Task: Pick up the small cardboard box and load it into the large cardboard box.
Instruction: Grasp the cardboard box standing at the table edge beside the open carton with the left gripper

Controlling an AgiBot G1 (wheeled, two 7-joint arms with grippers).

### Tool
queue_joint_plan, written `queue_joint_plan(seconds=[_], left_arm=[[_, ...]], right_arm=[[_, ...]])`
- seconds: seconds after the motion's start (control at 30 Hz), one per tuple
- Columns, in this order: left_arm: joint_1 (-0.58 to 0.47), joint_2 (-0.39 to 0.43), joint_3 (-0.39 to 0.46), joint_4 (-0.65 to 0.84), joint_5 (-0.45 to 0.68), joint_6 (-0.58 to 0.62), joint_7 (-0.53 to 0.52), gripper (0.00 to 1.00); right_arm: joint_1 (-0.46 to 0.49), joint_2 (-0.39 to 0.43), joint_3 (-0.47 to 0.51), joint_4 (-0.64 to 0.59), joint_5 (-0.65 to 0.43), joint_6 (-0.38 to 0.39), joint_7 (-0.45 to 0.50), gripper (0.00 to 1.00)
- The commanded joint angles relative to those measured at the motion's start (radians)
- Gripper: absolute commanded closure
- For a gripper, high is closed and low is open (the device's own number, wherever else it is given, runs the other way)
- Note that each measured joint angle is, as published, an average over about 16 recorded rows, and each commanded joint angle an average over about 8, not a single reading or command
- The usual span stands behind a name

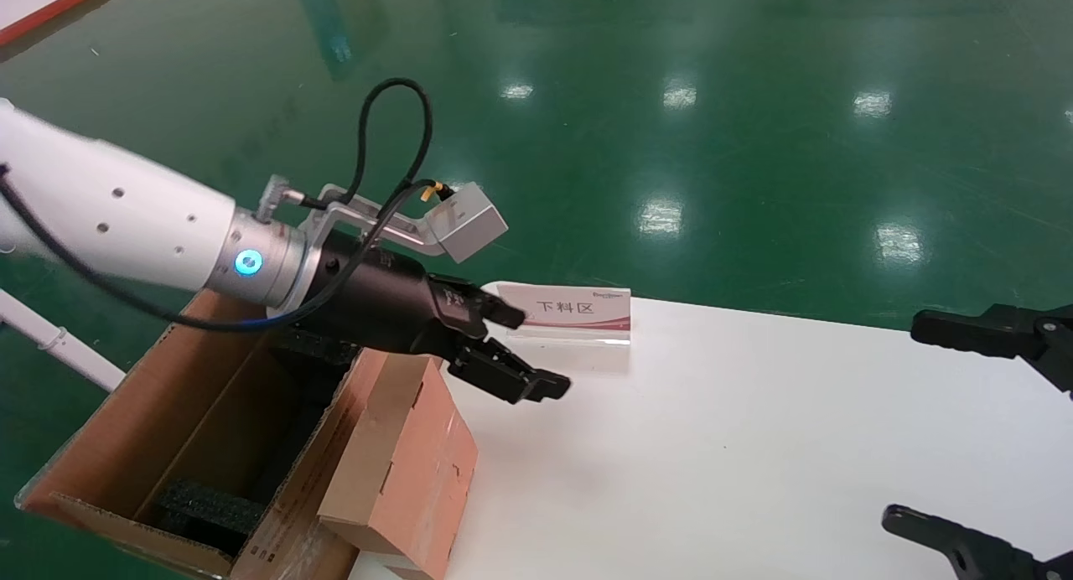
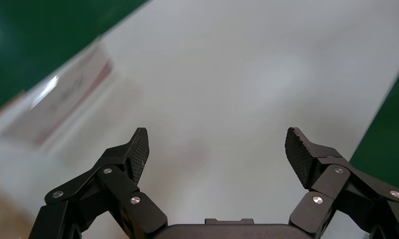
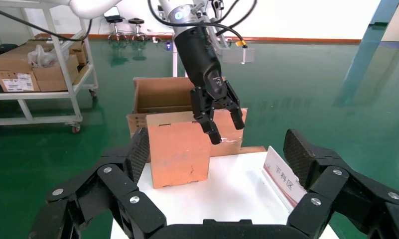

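Observation:
The small cardboard box (image 1: 402, 463) stands upright on the left end of the white table (image 1: 754, 446), against the side of the large cardboard box (image 1: 109, 446). The large box is open, with black foam (image 1: 209, 504) inside. My left gripper (image 1: 536, 352) is open and empty, hovering just past the small box's top, over the table. In the right wrist view the left gripper (image 3: 219, 122) hangs beside the small box (image 3: 180, 154), with the large box (image 3: 157, 97) behind. My right gripper (image 1: 904, 421) is open and empty at the table's right end.
A low sign with red print (image 1: 578, 312) stands at the table's far edge, near the left gripper. The floor is green all round. In the right wrist view a metal cart (image 3: 38, 64) with cartons stands far behind the large box.

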Motion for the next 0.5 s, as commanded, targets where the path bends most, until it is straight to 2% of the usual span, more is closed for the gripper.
queue_joint_plan(seconds=[0.03,0.23,0.5], left_arm=[[-0.051,0.018,0.031,0.0,0.066,0.035,-0.092,0.0],[-0.146,0.048,0.124,-0.004,0.155,0.082,-0.281,0.0],[-0.285,0.059,0.305,-0.012,0.215,0.094,-0.427,0.0]], right_arm=[[0.0,0.0,0.0,0.0,0.0,0.0,0.0,0.0],[0.0,0.0,-0.001,0.0,0.0,0.0,0.0,0.0],[0.0,0.0,-0.001,0.0,0.001,0.001,-0.001,0.0]])
